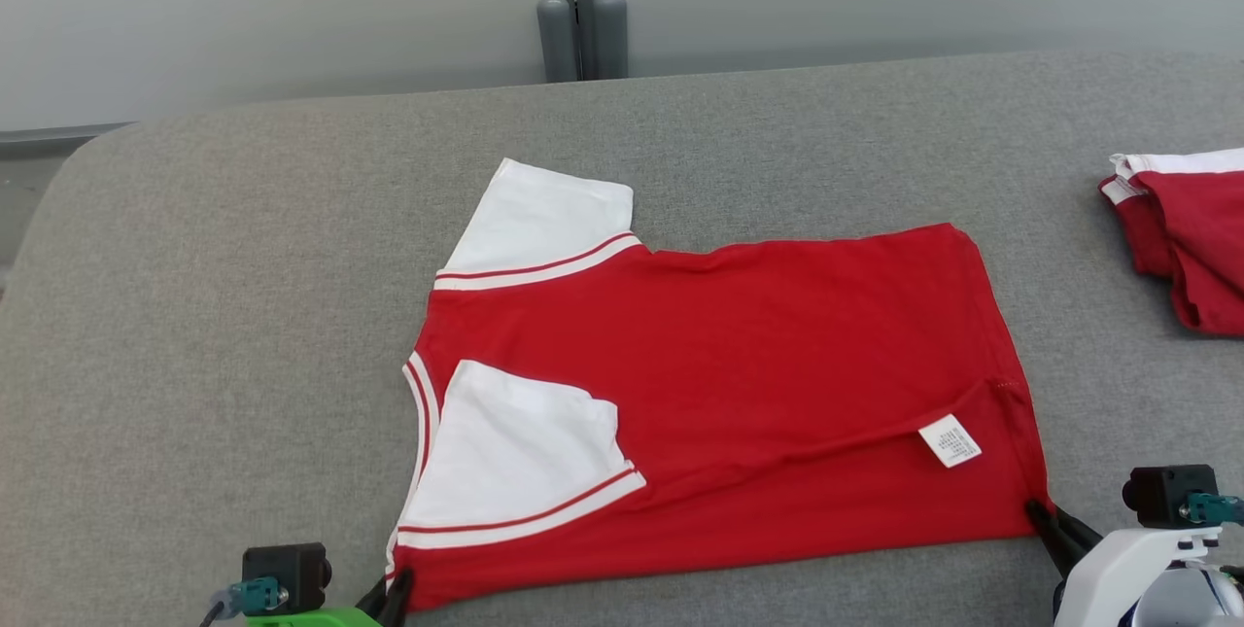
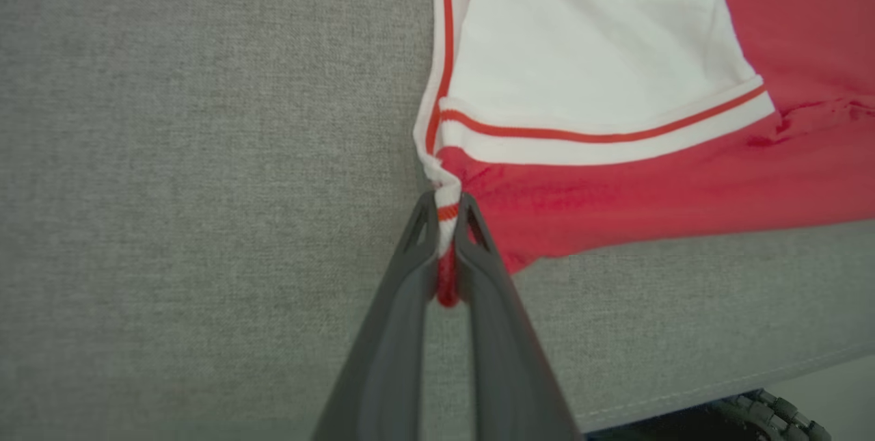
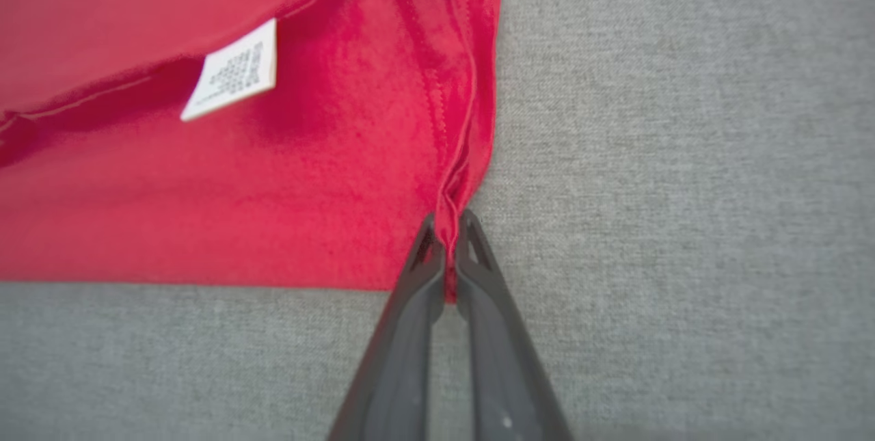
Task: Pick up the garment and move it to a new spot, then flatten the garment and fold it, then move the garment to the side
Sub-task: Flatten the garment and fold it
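Note:
The garment [image 1: 758,384], a red T-shirt with white sleeves and red-striped white trim, lies spread on the grey cushion with its near long edge folded over; a white label [image 1: 950,440] shows on the fold. My left gripper [image 1: 394,596] is shut on the garment's near left corner, pinching the striped collar trim [image 2: 446,222] between its dark fingers. At the near right corner my right gripper [image 1: 1048,525] is shut on the red hem [image 3: 450,236]. One white sleeve [image 1: 525,452] lies folded onto the red body, the other [image 1: 544,219] sticks out at the far left.
A second red and white garment [image 1: 1186,238] lies bunched at the cushion's right edge. The grey cushion [image 1: 243,316] has bare fabric to the left and behind. Its front edge [image 2: 718,393] runs just below my left gripper. A grey post [image 1: 581,5] stands behind.

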